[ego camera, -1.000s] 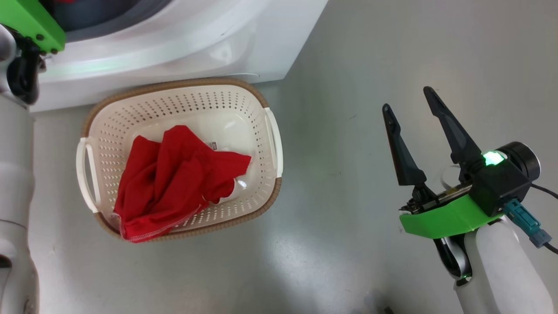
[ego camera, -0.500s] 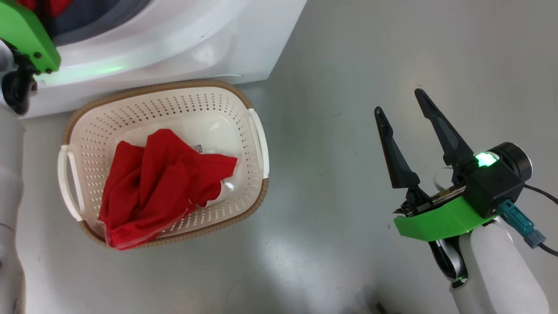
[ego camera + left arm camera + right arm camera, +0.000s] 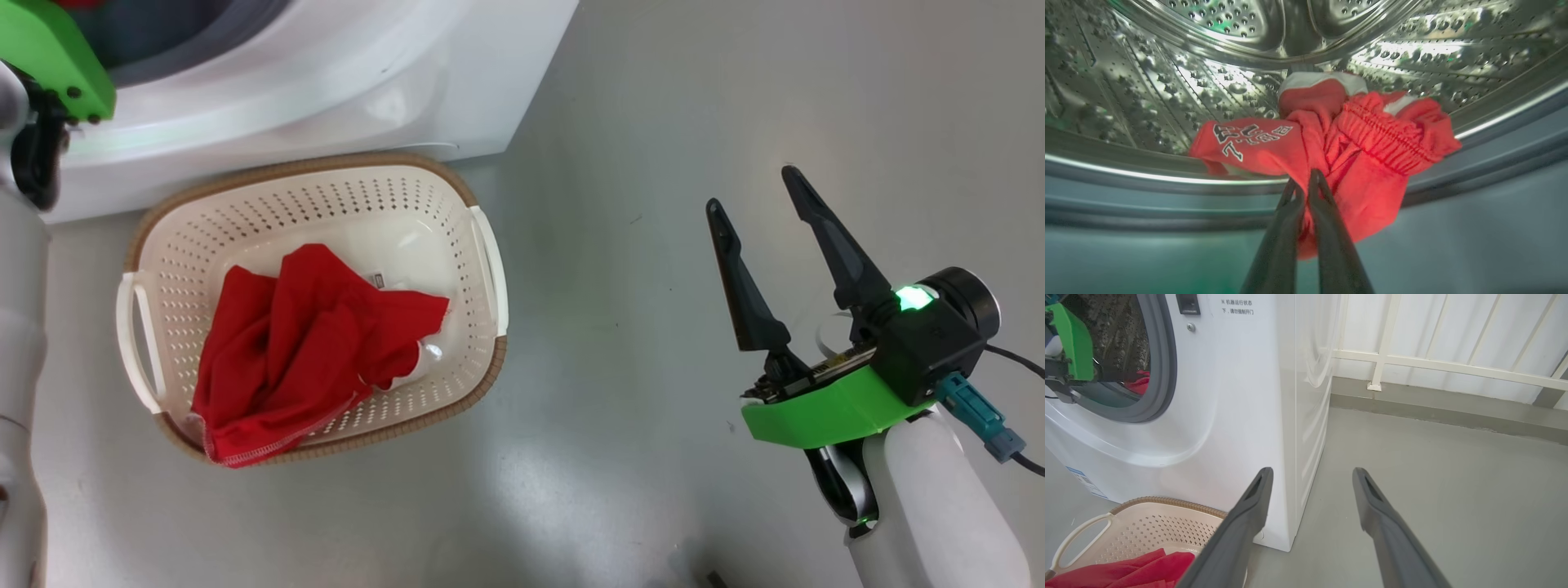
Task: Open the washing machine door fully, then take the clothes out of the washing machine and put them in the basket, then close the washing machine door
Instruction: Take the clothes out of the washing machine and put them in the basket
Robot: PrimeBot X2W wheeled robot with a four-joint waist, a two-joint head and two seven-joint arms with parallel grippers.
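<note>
Inside the washing machine's (image 3: 1241,396) steel drum (image 3: 1208,61), my left gripper (image 3: 1304,183) is shut on red clothes (image 3: 1372,139) with white print, pinching a fold at the grey gasket's lip. Its green wrist mount (image 3: 49,49) reaches into the porthole at the head view's top left. On the floor in front of the machine (image 3: 326,65) sits the cream basket (image 3: 392,204) with one red garment (image 3: 302,343) lying in it. My right gripper (image 3: 755,192) hovers open over bare floor, well right of the basket (image 3: 1151,526). The washing machine door is out of view.
Grey floor (image 3: 637,122) stretches to the right of the machine. A white railing (image 3: 1453,367) and a low kerb run along the back wall. A dark cable (image 3: 1016,355) trails from my right wrist.
My left gripper has closed on the red clothes in the drum. The head camera shifted slightly; the basket and my right arm stay where they were.
</note>
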